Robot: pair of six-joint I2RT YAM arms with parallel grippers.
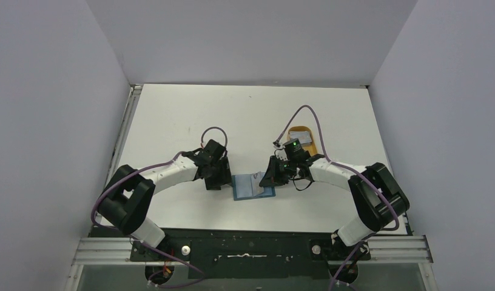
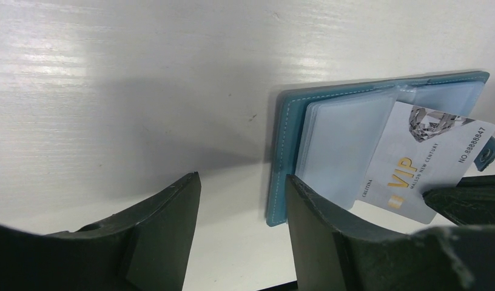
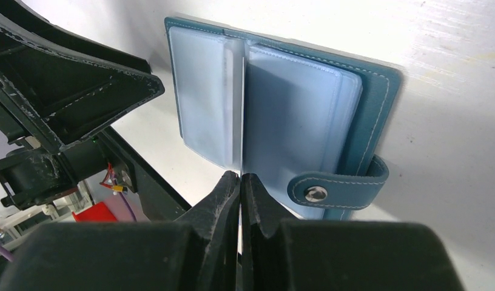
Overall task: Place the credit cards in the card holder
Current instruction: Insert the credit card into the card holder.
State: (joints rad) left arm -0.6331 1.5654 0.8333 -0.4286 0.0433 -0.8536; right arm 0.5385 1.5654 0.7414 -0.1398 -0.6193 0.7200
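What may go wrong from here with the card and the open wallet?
1. The card is tilted against the clear sleeves, so a corner may catch and the card may jam or bend.
2. The left gripper stands open beside the wallet, not holding it; a push from the right gripper, shut on the card, may slide the wallet away.

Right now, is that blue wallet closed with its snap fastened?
No, the card holder lies spread open, its clear sleeves showing and its snap tab hanging unfastened.

teal-blue card holder (image 2: 280, 157), pale stitching; silver-white card (image 2: 424, 163), gold lettering
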